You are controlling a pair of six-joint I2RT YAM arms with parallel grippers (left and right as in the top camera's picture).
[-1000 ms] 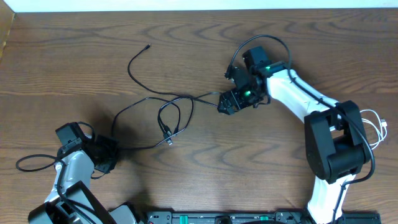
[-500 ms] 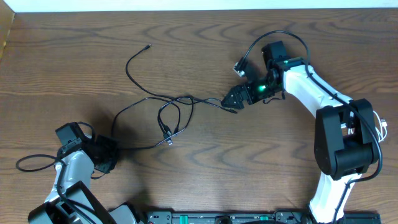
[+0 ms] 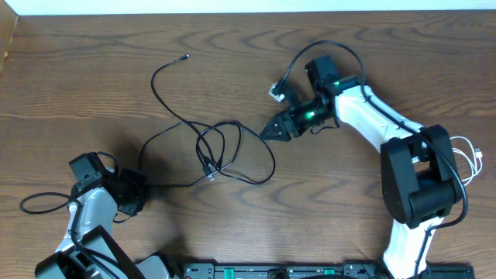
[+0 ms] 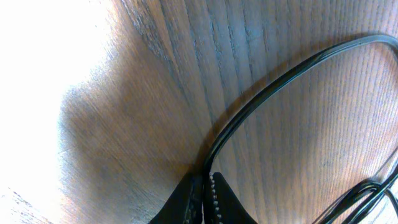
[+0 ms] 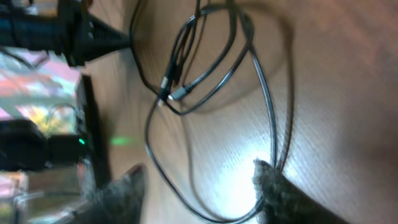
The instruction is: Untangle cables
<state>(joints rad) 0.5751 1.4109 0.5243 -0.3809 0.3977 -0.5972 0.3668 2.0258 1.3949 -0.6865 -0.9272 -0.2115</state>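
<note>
We begin at the left gripper: in its wrist view the two dark fingers are pressed together into one point, and they pinch a strand of the thin black cables, which rises from the tips and curves away to the right across the brown wood-grain table. From overhead, the left gripper sits low at the near left of the table, and the pinched strand runs from it up and to the right into the tangle. At the right gripper, the wrist view is blurred, but we see the two grey fingers spread with a clear gap between them; one black strand passes through that gap, close against the finger on the right of the picture, and we cannot tell whether it touches. Beyond the fingers, the thin black cables lie in overlapping loops with a small metal plug among them. Overhead, the right gripper points left from its white and black arm, just beside the right edge of the tangle. The thin black cables lie crossed over one another at the middle of the table, with one large loop sagging toward the near edge and one long free end reaching up to the far left. A short white cable lies well apart, at the right edge beside the base of the right arm.
</note>
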